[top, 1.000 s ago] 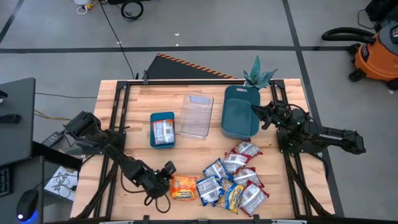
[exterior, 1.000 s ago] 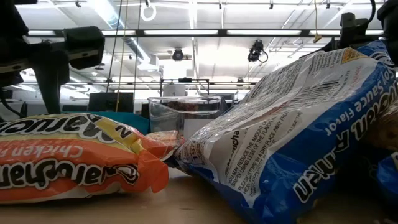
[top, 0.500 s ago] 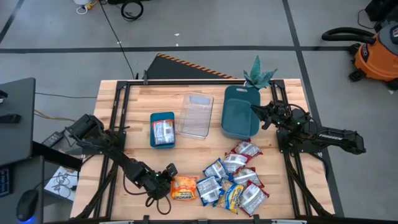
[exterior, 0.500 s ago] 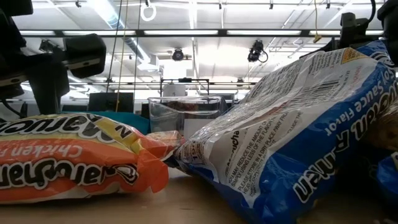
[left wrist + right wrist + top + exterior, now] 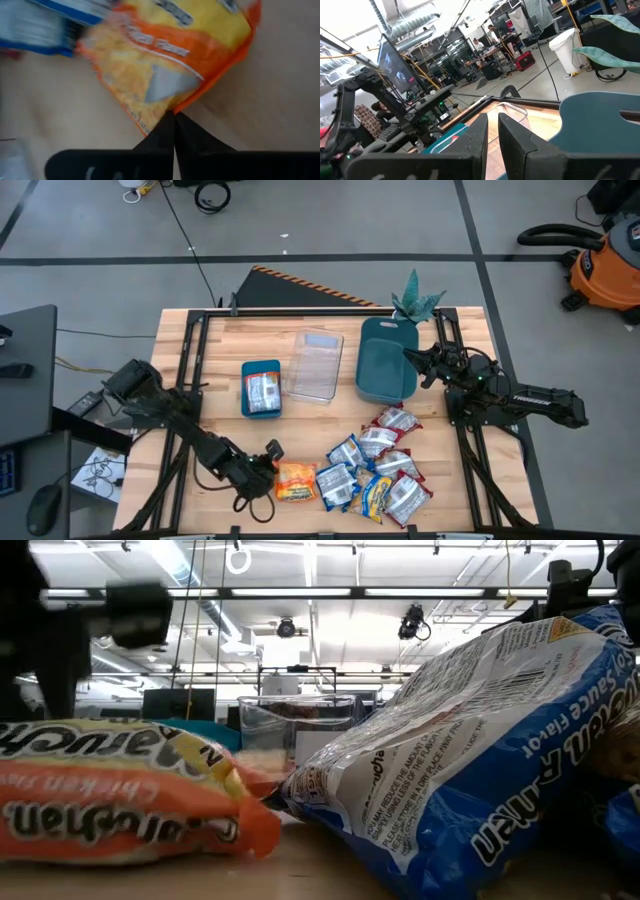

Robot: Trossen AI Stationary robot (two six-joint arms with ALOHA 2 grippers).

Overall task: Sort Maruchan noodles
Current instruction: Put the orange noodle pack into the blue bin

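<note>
An orange Maruchan noodle packet [image 5: 297, 482] lies near the table's front edge, and my left gripper [image 5: 272, 471] is shut on its left end. In the left wrist view the dark fingers [image 5: 165, 132] meet at the packet [image 5: 165, 60]. Several more packets [image 5: 382, 468], silvery with blue, yellow and red print, lie in a loose overlapping heap to its right. One packet [image 5: 262, 392] lies inside the small teal bin [image 5: 246, 370]. My right gripper [image 5: 408, 357] hangs over the large teal bin [image 5: 386, 365] with a narrow gap between its fingers, holding nothing. My left gripper pinches a corner of the orange packet's crimped edge [image 5: 173, 107] between its two fingers. The fingers come low from the table's left, slanting down. The rest of the packet [image 5: 120, 802] lies flat on the wood, beside the blue packet [image 5: 470, 740].
A clear plastic container [image 5: 314, 365] stands between the two teal bins at mid-table. A teal artificial plant [image 5: 415, 298] sits at the far right corner. Bare wood lies to the left of the small bin and along the far edge.
My left gripper has shut on the left corner of the orange packet. The packet has stirred and shifted slightly on the table. My right arm has kept still.
</note>
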